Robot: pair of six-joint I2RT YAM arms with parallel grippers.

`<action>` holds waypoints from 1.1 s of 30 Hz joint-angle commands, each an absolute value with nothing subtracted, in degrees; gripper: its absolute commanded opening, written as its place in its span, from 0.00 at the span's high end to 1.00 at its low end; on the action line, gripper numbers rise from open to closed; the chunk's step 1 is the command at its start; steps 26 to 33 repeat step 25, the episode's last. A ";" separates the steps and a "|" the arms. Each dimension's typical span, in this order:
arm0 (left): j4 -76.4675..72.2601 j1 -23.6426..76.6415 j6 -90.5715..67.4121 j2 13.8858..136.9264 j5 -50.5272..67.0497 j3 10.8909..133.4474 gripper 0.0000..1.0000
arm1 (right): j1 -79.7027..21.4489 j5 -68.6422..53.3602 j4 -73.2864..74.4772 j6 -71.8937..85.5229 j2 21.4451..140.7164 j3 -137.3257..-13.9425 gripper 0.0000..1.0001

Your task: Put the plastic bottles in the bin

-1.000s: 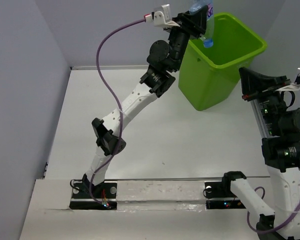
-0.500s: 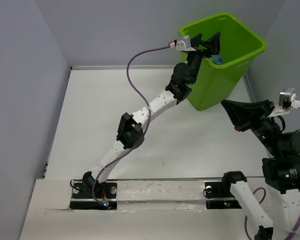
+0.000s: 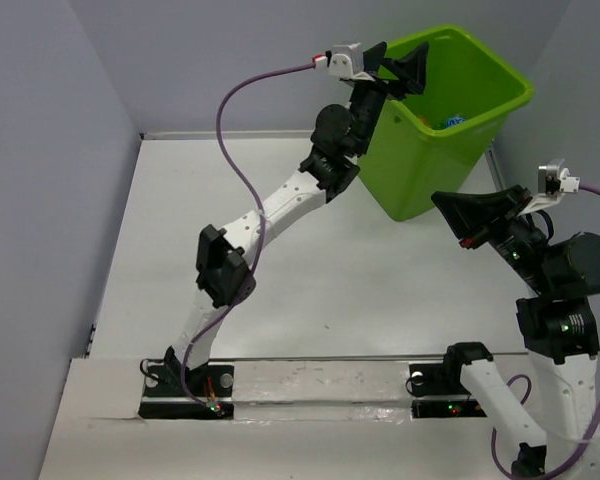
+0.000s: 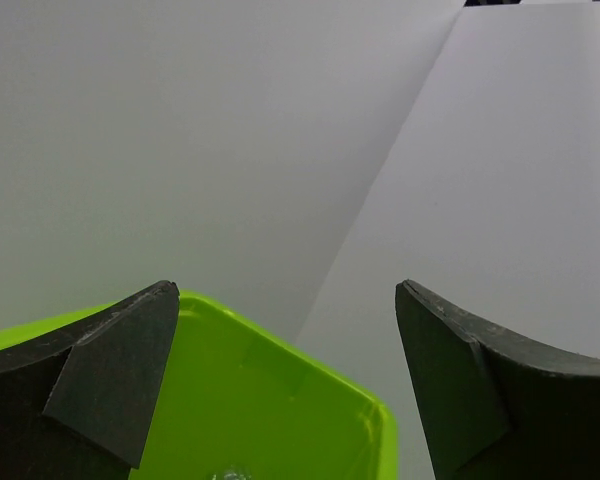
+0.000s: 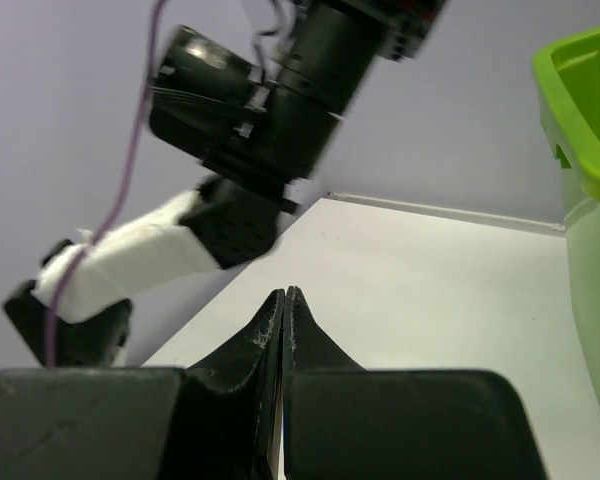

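Observation:
The lime-green bin point(image 3: 435, 170) stands at the table's far right. Deep inside it I catch blue and orange bits of plastic bottles point(image 3: 448, 123); how many lie there is hidden by the wall. My left gripper point(image 3: 400, 62) hovers over the bin's left rim, open, nothing between its fingers. The left wrist view looks past the left gripper point(image 4: 285, 292) at the bin's far corner point(image 4: 375, 410). My right gripper point(image 3: 446, 206) hangs in the air in front of the bin, shut and empty; in its own view the right gripper point(image 5: 283, 297) has its pads pressed together.
Grey walls enclose the white table point(image 3: 280, 250) on the left, back and right. The left arm point(image 5: 260, 100) stretches diagonally across the middle. The bin's side point(image 5: 580, 150) fills the right edge of the right wrist view.
The left gripper opened and the bottle it held dropped into the bin; that arm dipped toward the bin, then drew back up-left. The right arm lowered and swung left.

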State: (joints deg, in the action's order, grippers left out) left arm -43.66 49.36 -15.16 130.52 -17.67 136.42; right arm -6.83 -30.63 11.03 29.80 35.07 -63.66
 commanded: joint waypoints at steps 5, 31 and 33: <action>-38.43 49.75 -10.28 90.82 -24.33 101.10 0.01 | -7.12 -29.09 4.14 31.55 34.72 -65.04 1.00; 8.35 49.66 -25.58 19.08 -24.26 46.94 0.01 | -7.12 2.46 14.24 24.87 15.29 -57.04 0.00; 8.35 49.66 -25.58 19.08 -24.26 46.94 0.01 | -7.12 2.46 14.24 24.87 15.29 -57.04 0.00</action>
